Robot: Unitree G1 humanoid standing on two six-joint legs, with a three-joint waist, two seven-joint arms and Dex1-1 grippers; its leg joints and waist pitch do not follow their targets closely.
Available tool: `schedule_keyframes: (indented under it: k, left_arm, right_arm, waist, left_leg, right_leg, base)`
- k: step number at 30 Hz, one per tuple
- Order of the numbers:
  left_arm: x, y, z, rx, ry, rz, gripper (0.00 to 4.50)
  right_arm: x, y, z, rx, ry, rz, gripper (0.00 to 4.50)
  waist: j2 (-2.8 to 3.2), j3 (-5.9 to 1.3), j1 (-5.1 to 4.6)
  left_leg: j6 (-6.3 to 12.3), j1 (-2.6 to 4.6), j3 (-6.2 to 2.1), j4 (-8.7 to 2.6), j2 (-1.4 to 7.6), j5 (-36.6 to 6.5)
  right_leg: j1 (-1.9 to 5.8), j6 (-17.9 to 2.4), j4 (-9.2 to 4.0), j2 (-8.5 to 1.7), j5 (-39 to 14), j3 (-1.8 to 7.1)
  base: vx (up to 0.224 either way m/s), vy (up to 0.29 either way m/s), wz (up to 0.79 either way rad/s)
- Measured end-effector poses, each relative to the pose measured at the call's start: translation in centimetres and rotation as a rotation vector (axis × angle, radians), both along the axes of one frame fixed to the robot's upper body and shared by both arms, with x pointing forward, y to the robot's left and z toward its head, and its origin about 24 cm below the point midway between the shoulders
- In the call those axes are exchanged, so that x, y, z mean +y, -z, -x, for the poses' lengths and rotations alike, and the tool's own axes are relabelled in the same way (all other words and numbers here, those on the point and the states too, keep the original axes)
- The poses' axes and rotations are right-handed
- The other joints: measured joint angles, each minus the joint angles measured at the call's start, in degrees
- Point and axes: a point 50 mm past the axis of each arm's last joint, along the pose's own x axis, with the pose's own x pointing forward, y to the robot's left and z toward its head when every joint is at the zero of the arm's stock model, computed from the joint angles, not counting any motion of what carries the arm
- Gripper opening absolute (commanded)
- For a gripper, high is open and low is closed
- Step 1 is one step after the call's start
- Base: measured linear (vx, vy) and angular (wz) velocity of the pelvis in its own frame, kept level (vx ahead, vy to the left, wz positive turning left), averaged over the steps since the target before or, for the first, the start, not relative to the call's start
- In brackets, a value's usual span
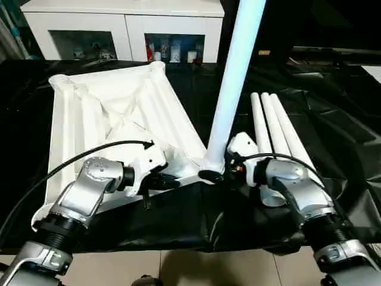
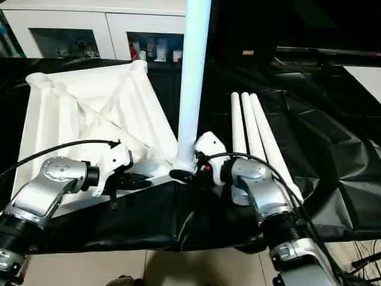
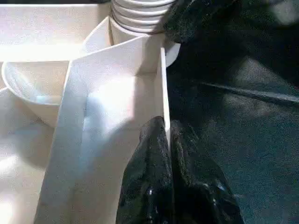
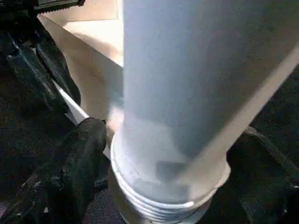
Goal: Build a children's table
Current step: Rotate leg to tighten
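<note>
So the biggest thing here is the table point(image 1: 333, 149), draped in wrinkly black sheeting, with a white cabinet point(image 1: 125, 24) with glass doors behind it; there are small items on its shelves, but any labels are too small to read. On the sheeting the one white tabletop point(image 1: 119, 119) lies upside down, ribbed underside up, with round sockets at its corners. Four white legs in total: one upright leg point(image 1: 229, 95) stands with its threaded end at the near corner socket, leaning slightly, and three spare legs point(image 1: 277, 128) lie side by side just to the right of it. Both silver forearms reach in from the bottom corners, elbows out and wrists turned inward toward that near corner. The left gripper point(image 3: 166, 133) comes in low and roughly level, its fingers point(image 3: 149, 186) clenched right on the thin near rim of the tabletop, one each side of the wall. The right gripper point(image 4: 173, 154) comes in from the other side with its fingers point(image 4: 70, 172) spread wide around the base of the upright leg, just above the threads; whether they're actually squeezing it I can't tell.
</note>
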Motion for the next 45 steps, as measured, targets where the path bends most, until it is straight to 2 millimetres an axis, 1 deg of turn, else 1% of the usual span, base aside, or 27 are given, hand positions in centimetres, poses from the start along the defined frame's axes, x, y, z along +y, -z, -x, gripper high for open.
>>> schedule_keyframes:
  k: [1, 2, 4, 5, 7, 11, 13, 20, 23, 26, 29, 31, 34, 37, 40, 45]
  left_arm:
    - [0.0, 0.0, 0.0, 0.000, 0.000, 0.000, 0.00]
    - [0.0, 0.0, 0.0, 0.000, 0.000, 0.000, 0.00]
    - [0.0, 0.0, 0.0, 0.001, 0.001, -0.001, 0.00]
    - [0.0, 0.0, 0.0, 0.002, 0.001, 0.000, 0.00]
    - [0.0, 0.0, 0.0, 0.003, 0.003, 0.000, 0.00]
    - [0.1, 0.1, 0.1, 0.006, 0.004, -0.001, 0.00]
    - [0.1, 0.1, 0.1, 0.006, 0.004, -0.001, 0.00]
    - [0.2, 0.4, 0.3, 0.016, 0.000, -0.003, 0.00]
    - [0.1, 0.4, 0.3, 0.015, -0.002, 0.001, 0.00]
    - [-0.4, 0.6, 0.0, -0.003, -0.040, 0.004, 0.00]
    - [-1.6, 0.8, -0.7, -0.016, -0.102, 0.005, 0.00]
    - [-2.8, 1.1, -1.6, -0.024, -0.167, 0.004, 0.00]
    - [-4.1, 1.2, -2.2, -0.021, -0.230, 0.008, 0.00]
    - [-6.1, 1.2, -3.1, -0.031, -0.306, 0.008, 0.00]
    - [-6.9, 1.3, -3.3, -0.045, -0.335, 0.003, 0.00]
    - [-7.0, 1.2, -3.4, -0.058, -0.341, -0.003, 0.00]
  right_arm:
    - [0.0, 0.0, 0.0, 0.000, 0.000, 0.000, 3.71]
    - [0.0, 0.0, 0.0, 0.000, 0.000, 0.000, 3.71]
    - [0.0, 0.0, 0.0, 0.000, -0.001, -0.002, 3.45]
    - [0.1, 0.0, 0.0, 0.001, -0.001, -0.004, 3.45]
    - [0.2, 0.0, 0.0, 0.002, -0.002, -0.009, 3.17]
    - [0.3, 0.1, 0.0, 0.005, 0.005, -0.011, 3.00]
    - [0.3, 0.1, 0.0, 0.009, 0.006, -0.012, 2.78]
    - [0.5, 0.6, 0.3, 0.021, 0.016, -0.024, 2.72]
    - [0.7, 0.9, 0.4, 0.025, 0.045, -0.039, 2.72]
    - [1.0, 1.2, 0.1, 0.027, 0.138, -0.063, 2.72]
    - [1.3, 1.6, -0.6, 0.029, 0.275, -0.083, 2.72]
    - [2.2, 1.8, -1.5, 0.034, 0.400, -0.087, 2.72]
    - [2.5, 1.8, -2.4, 0.033, 0.525, -0.071, 2.72]
    - [3.0, 1.6, -3.6, 0.040, 0.680, -0.060, 2.72]
    - [3.3, 1.6, -4.0, 0.043, 0.762, -0.070, 2.72]
    - [3.6, 1.6, -4.2, 0.040, 0.786, -0.080, 2.72]
  waist:
    - [0.00, 0.00, 0.00]
    - [0.00, 0.00, 0.00]
    - [0.00, 0.00, 0.00]
    - [0.00, 0.00, 0.00]
    - [0.00, 0.00, 0.00]
    - [0.00, 0.00, 0.04]
    - [0.00, 0.00, 0.02]
    - [0.00, 0.00, -0.05]
    - [0.00, -0.01, -0.08]
    - [0.00, -0.01, -0.37]
    - [0.01, -0.01, -0.62]
    - [0.15, 0.08, -0.93]
    - [0.21, 0.10, -1.32]
    - [0.27, 0.11, -1.47]
    - [0.41, 0.03, -1.62]
    - [0.41, 0.03, -1.72]
  left_leg:
    - [0.00, 0.00, 0.00, 0.02, 0.00, 0.0]
    - [0.00, 0.00, 0.00, 0.03, 0.00, 0.0]
    - [0.00, 0.00, 0.00, 0.06, 0.00, 0.0]
    - [0.00, 0.00, 0.00, 0.07, 0.00, 0.0]
    - [0.00, 0.00, 0.00, 0.07, 0.00, 0.0]
    - [0.00, 0.00, 0.00, 0.09, 0.01, 0.0]
    - [0.00, 0.00, 0.00, 0.11, 0.01, 0.0]
    - [0.00, 0.05, 0.00, 0.16, 0.02, 0.0]
    - [0.00, 0.08, 0.00, 0.21, 0.03, 0.0]
    - [0.00, 0.16, 0.00, 0.30, 0.03, 0.0]
    - [-0.02, 0.53, 0.00, 0.31, 0.02, 0.0]
    - [-0.04, 0.90, 0.00, 0.30, 0.00, 0.0]
    - [-0.04, 1.01, -0.01, 0.28, -0.03, 0.0]
    - [-0.04, 0.98, -0.01, 0.27, -0.09, 0.0]
    - [-0.03, 0.99, -0.01, 0.25, -0.10, 0.0]
    - [-0.03, 0.99, -0.02, 0.21, -0.10, 0.0]
  right_leg:
    - [0.00, 0.0, 0.01, 0.00, 0.0, 0.00]
    - [0.01, 0.0, 0.02, 0.00, 0.0, 0.00]
    - [0.01, 0.0, 0.05, -0.01, 0.0, 0.01]
    - [0.01, 0.0, 0.05, -0.01, 0.0, 0.00]
    - [0.01, 0.0, 0.06, -0.01, 0.0, 0.00]
    - [0.02, 0.0, 0.07, -0.01, 0.0, 0.00]
    - [0.02, 0.0, 0.09, -0.01, 0.0, 0.00]
    - [0.05, 0.0, 0.14, -0.01, 0.0, 0.01]
    - [0.06, 0.0, 0.20, 0.00, 0.0, 0.02]
    - [0.09, 0.0, 0.33, -0.01, 0.0, 0.08]
    - [0.36, 0.0, 0.38, -0.01, 0.0, 0.12]
    - [0.69, 0.3, 0.37, -0.01, -0.2, 0.17]
    - [0.84, 0.5, 0.30, -0.04, -0.3, 0.17]
    - [0.91, 0.5, 0.19, -0.06, -0.3, 0.21]
    - [1.00, 0.5, 0.01, -0.07, -0.3, 0.20]
    - [0.99, 0.5, -0.01, -0.07, -0.3, 0.19]
  base:
    - [0.000, 0.000, 0.00]
    - [0.000, 0.000, 0.00]
    - [0.000, 0.000, 0.00]
    - [0.000, 0.000, 0.00]
    - [0.000, 0.000, 0.00]
    - [0.000, 0.000, 0.00]
    - [0.000, 0.000, 0.00]
    - [0.000, 0.000, 0.00]
    - [0.000, 0.000, 0.00]
    - [0.000, 0.000, 0.00]
    - [0.000, 0.000, 0.00]
    - [0.000, 0.000, 0.00]
    - [0.000, 0.000, 0.00]
    - [0.000, 0.000, 0.00]
    - [0.000, 0.000, 0.00]
    - [0.000, 0.000, 0.00]
